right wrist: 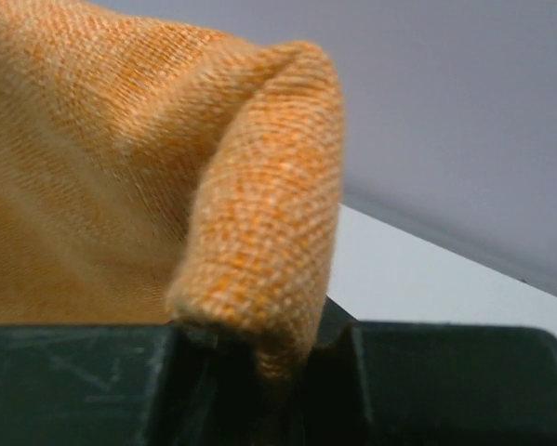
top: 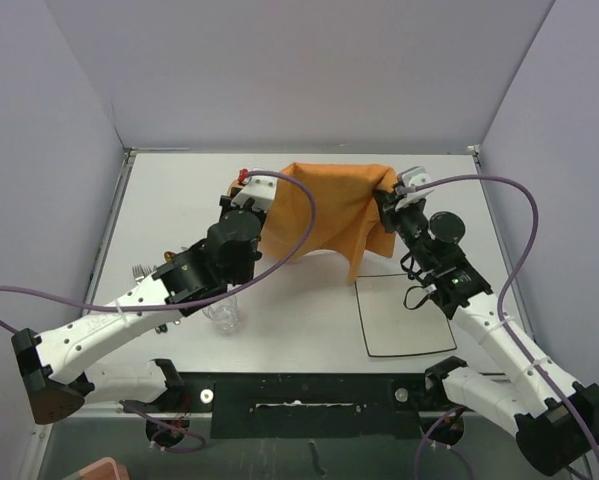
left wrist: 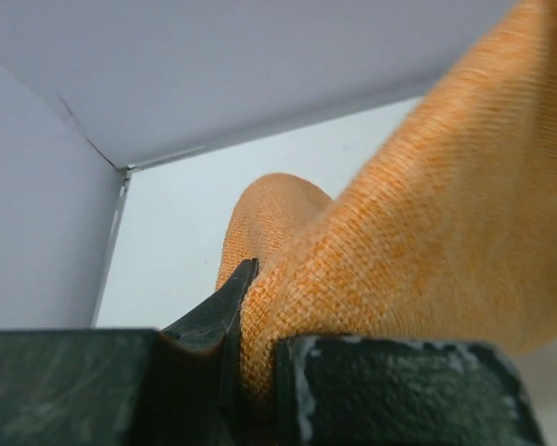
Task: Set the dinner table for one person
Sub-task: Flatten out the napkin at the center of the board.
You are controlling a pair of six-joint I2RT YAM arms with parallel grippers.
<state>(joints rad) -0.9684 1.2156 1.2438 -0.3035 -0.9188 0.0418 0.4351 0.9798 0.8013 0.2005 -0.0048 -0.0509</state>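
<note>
Above the far middle of the white dinner table [top: 169, 200] an orange cloth mat [top: 324, 215] hangs spread between both grippers, its lower edge drooping toward the table. My left gripper [top: 247, 192] is shut on the cloth's left corner. In the left wrist view the orange weave [left wrist: 427, 214] is pinched in the left gripper [left wrist: 255, 372], with the table [left wrist: 176, 242] behind it. My right gripper [top: 387, 195] is shut on the right corner. In the right wrist view a folded edge of the cloth [right wrist: 259, 214] is clamped in the right gripper [right wrist: 283, 358].
A small square white plate [top: 407, 315] lies at the near right, under the right arm. A clear glass [top: 222, 312] stands near the front, beside the left arm. Metal fork tines [top: 139, 268] poke out at the left, behind that arm. Grey walls enclose the table.
</note>
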